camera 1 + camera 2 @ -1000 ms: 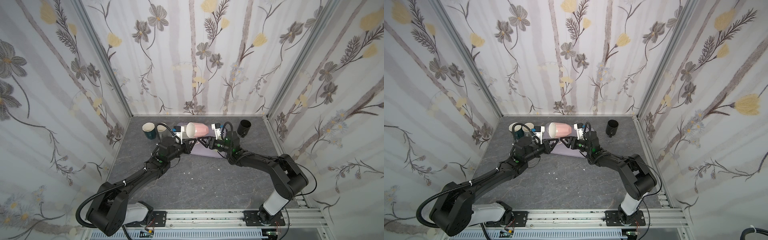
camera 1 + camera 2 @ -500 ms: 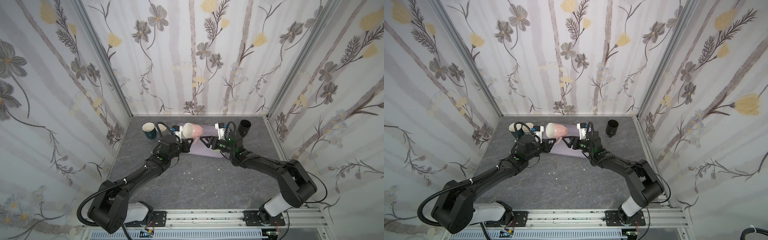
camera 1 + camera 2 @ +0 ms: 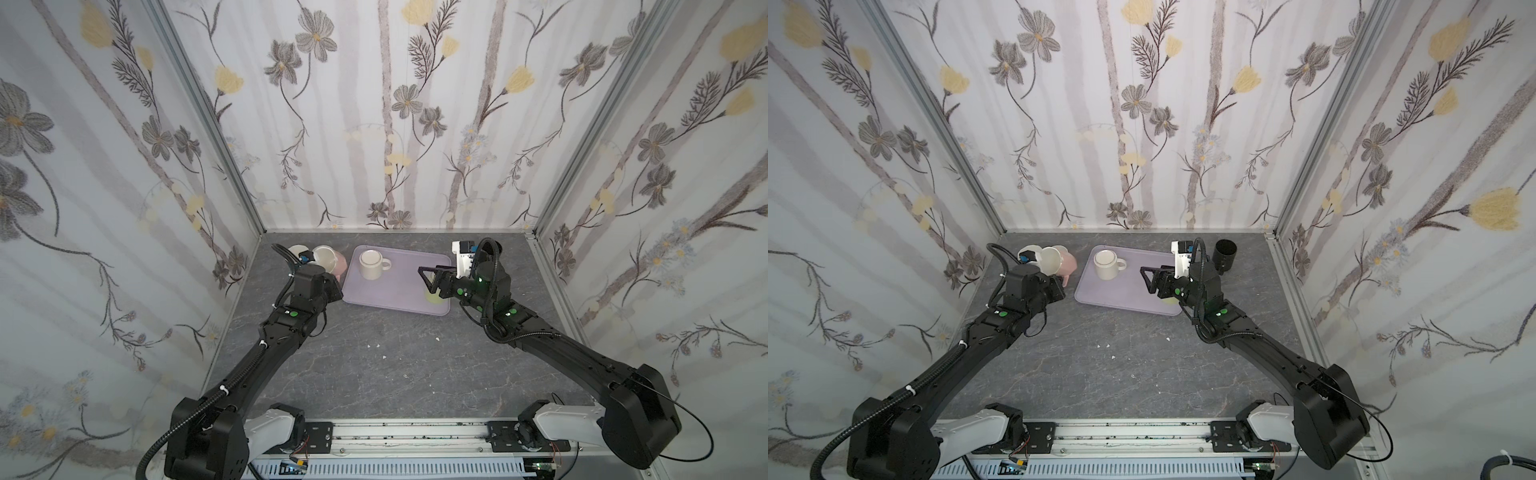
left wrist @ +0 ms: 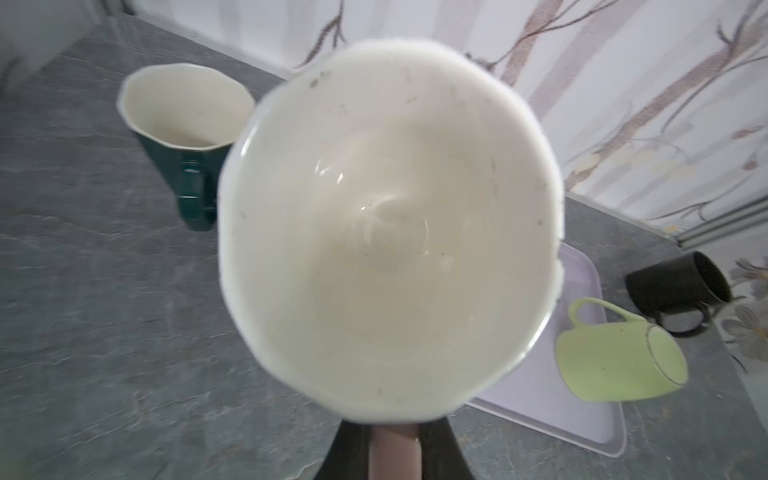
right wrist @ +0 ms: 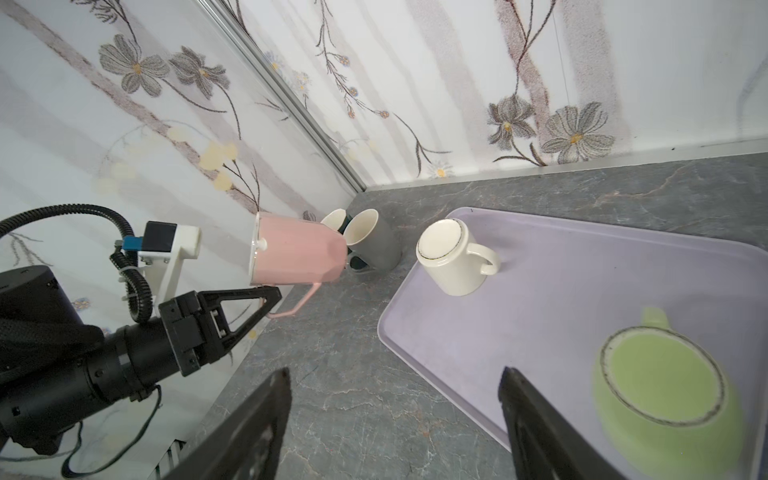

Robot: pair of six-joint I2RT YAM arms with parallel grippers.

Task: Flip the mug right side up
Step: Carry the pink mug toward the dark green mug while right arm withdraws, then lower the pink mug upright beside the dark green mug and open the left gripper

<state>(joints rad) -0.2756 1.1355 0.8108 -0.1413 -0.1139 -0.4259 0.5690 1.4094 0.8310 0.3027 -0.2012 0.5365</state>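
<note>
Left gripper [image 5: 269,301] is clamped tight on the thin handle of a pink faceted ceramic mug [image 5: 297,255] and holds it clear of the grey marbled bench [image 3: 374,365]. In both top views the pink mug hangs left of centre, just beyond the left end of a lilac rectangular plastic tray [image 3: 397,293]. It is tipped on its side, neither mouth up nor mouth down. Its cream mouth faces back along the left arm and fills the left wrist view.

Right gripper [image 3: 426,279] has its jaws spread wide with nothing between them. It hovers over the right end of the tray, right of centre in both top views.

Six mugs show in all. Two are on the tray. A cream glazed mug [image 3: 371,266] stands base up near the tray's far left corner, with its handle to the right. A light green mug [image 5: 665,395] is at the tray's near right end under the right gripper; it stands base up.

Three are on the bench. A dark green mug with a cream inside [image 4: 183,137] and a grey mug with a cream inside [image 5: 380,249] sit close together in the far left corner behind the pink mug. A black mug [image 3: 1224,254] sits past the tray's right end, near the back wall.
</note>
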